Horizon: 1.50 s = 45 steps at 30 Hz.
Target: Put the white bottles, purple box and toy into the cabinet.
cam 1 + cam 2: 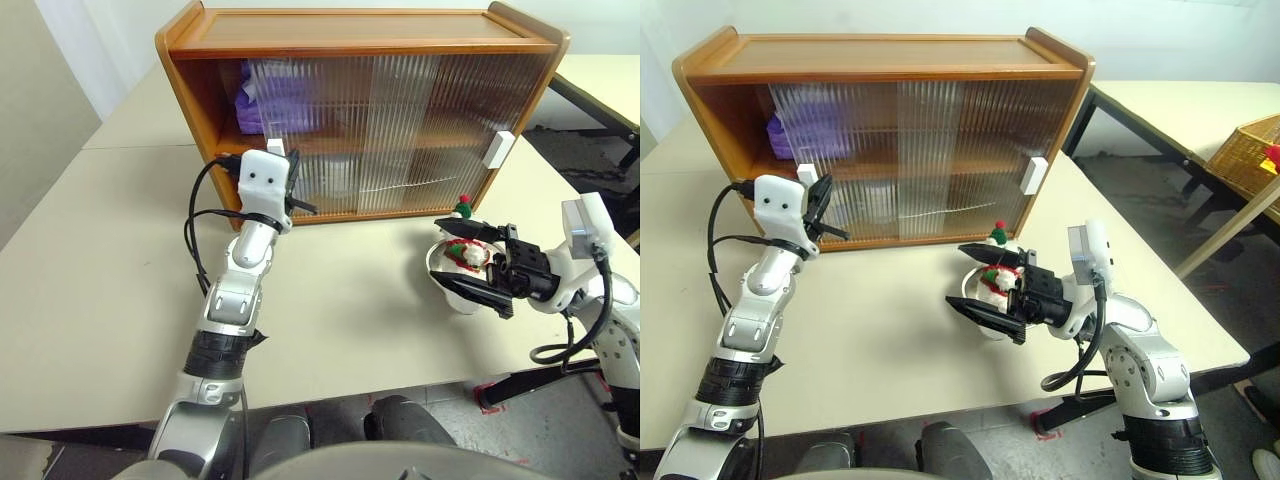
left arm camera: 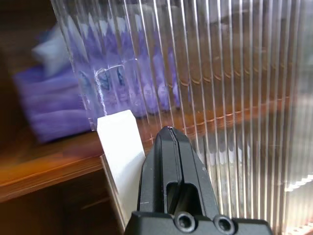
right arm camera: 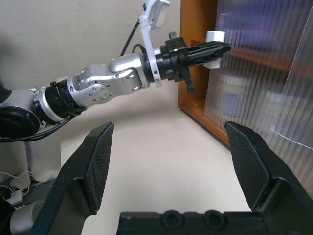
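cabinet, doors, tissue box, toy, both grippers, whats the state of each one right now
cabinet: upright on the table, almost fully covered by its sliding doors
left door: a narrow gap open at the cabinet's left end
right door: shut
purple box: inside, on the shelf behind the left door
toy: upright on the table, outside
left gripper: shut, tip beside the left door's white handle
right gripper: open, by the toy
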Tool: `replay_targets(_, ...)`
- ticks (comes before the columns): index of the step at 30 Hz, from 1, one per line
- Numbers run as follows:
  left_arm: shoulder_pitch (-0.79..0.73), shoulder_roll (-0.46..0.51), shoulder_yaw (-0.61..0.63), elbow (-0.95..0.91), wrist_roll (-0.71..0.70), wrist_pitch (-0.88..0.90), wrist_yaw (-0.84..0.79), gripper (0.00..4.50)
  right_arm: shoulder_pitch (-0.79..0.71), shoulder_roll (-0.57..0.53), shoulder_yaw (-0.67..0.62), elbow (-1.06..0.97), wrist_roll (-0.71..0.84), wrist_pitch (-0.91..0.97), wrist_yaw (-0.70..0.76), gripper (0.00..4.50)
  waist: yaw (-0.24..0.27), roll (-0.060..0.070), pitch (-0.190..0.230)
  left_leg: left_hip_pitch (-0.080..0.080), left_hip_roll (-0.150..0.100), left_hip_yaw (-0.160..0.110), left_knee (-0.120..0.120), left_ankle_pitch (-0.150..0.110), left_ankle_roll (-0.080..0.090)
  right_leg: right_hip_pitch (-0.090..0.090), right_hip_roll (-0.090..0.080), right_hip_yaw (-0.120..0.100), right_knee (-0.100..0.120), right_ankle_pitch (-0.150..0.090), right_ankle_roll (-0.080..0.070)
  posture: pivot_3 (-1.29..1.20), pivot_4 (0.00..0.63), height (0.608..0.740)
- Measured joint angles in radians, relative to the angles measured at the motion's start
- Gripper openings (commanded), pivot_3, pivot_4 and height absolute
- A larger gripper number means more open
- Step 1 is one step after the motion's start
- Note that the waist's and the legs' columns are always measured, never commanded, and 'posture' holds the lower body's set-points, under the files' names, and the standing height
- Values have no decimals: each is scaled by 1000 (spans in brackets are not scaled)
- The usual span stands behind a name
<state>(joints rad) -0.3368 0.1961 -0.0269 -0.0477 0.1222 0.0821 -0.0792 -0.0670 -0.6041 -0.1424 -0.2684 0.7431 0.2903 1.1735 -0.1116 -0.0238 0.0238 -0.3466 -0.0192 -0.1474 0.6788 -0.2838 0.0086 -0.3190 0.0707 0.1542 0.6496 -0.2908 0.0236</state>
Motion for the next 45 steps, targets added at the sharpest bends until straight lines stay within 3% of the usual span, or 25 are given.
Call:
replay_targets(12,51,61,102,-63,-17,53,4,11,-7,0,0,2,0,0,8,4500,12,0,0,0,1,0,-1,0,-1,0,0,0,0,5,-8,-100,0,740)
replay_targets(25,66,70,124,-76,-23,61,15,11,-20,3,8,7,-1,0,12,4500,16,0,0,1,3,0,-2,2,-3,-1,2,-1,0,5,-10,-97,0,740)
replay_targets(30,68,64,117,-70,-127,55,-90,11,-20,3,8,7,-1,0,12,4500,26,0,0,0,4,0,-2,2,-4,-1,2,-1,0,6,-11,-97,0,740)
replay_targets(38,128,74,-13,-125,-395,90,-465,2629,-23,-3,-5,36,1,2,6,4500,47,0,0,-2,5,0,-2,1,-5,-3,1,-1,0,5,-13,-106,0,740)
replay_targets(43,200,232,18,-182,-536,115,-680,4415,-52,-52,-97,118,23,22,-10,2789,45,1,-1,0,7,-1,-4,1,-6,-4,2,-1,2,4,-16,-100,0,740)
replay_targets(45,220,294,50,-183,-567,114,-750,4500,-96,-57,-137,176,24,22,-47,2064,46,3,-2,0,8,-5,-4,1,-5,-5,2,0,2,5,-18,-96,0,740)
